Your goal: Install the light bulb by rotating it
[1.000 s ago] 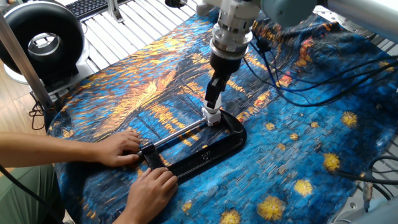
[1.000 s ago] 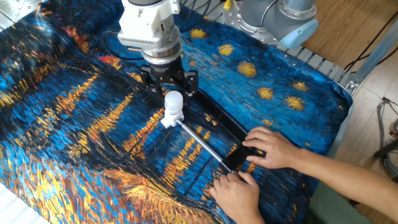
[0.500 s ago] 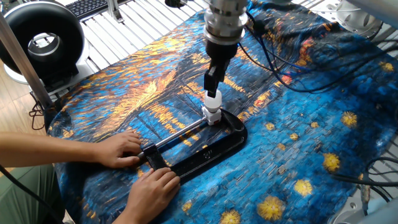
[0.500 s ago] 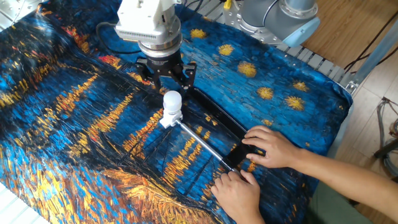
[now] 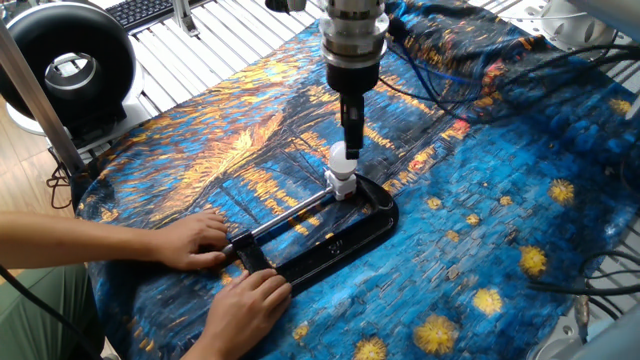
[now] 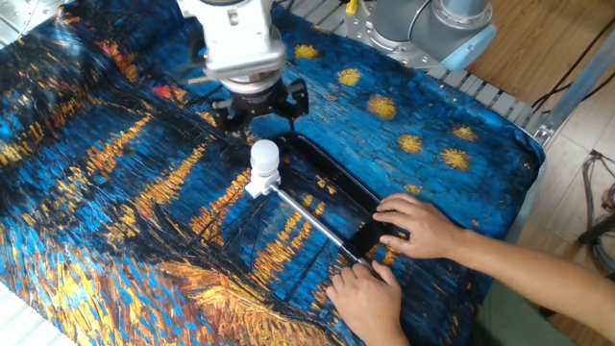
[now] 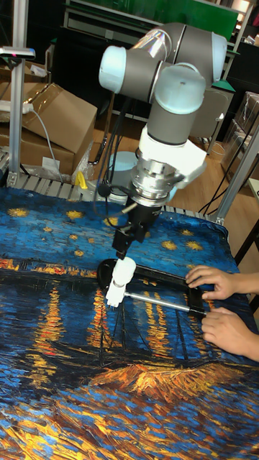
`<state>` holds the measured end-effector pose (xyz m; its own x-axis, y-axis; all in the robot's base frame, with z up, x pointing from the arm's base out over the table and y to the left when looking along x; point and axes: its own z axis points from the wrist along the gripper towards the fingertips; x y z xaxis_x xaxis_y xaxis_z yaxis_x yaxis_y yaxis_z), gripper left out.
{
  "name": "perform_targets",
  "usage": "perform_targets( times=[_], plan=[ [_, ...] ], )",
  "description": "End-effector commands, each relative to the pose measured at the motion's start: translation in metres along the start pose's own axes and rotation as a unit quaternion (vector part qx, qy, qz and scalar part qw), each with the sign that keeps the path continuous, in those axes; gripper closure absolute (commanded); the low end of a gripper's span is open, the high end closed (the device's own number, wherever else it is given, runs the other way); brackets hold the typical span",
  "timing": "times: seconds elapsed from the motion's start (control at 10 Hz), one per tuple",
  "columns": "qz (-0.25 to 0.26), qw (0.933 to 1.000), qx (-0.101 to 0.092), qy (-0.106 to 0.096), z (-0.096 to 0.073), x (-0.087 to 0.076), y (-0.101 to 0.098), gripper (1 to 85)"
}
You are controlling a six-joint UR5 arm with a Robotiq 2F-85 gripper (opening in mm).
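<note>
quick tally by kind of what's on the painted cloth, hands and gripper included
light bulb: 1
white socket block: 1
black clamp: 1
human hands: 2
gripper: 1
total: 6

A robotics lab or workshop. A grey-and-pale-blue jointed robot arm (image 7: 169, 65) stands over a slatted aluminium table (image 5: 205, 45) draped with a blue-and-orange painted-night cloth (image 6: 115, 221). At ten o'clock sits a round black fan (image 5: 65, 65); brown cardboard boxes (image 7: 54, 118) and aluminium frame posts (image 7: 16, 86) stand behind.
</note>
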<state>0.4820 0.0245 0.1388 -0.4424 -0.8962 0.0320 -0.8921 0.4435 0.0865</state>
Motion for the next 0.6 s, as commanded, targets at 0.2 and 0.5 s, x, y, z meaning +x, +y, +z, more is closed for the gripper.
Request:
perform_targets(
  times=[0.2,0.5],
  plan=[
    [-0.177,0.9831,0.045,-0.01,0.007,-0.011,-0.015,13.0],
    [-0.196,0.9783,0.066,-0.014,0.01,-0.02,-0.018,14.0]
  ],
)
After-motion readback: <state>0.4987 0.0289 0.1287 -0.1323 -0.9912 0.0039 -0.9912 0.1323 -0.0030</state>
